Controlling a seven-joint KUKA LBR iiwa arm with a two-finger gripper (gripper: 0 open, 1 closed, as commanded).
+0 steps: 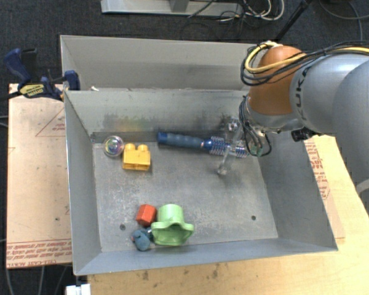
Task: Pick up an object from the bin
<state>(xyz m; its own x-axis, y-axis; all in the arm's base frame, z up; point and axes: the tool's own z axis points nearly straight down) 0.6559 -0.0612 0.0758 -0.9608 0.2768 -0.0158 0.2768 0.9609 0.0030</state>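
While the gripper [229,155] hangs low over the right-centre of the bin [190,192], the nearest thing to it is a blue brush [181,141], a dark handle with a paler ribbed end. The brush lies flat near the back wall. Its long axis runs almost straight left to right, and the ribbed end points at the gripper and comes right up beside it. Whether the two touch cannot be told, nor whether the gripper is spread or closed, since its metal parts blur together from this angle.

Most of the brush stretches away to the left of the gripper, so a grasp would likely have to close across the axis near the ribbed end. A yellow block [136,157] and a clear ball [114,145] sit further left. A green cup [170,226], a red block [146,213] and a small blue piece [141,239] cluster at the front, well apart from the gripper.
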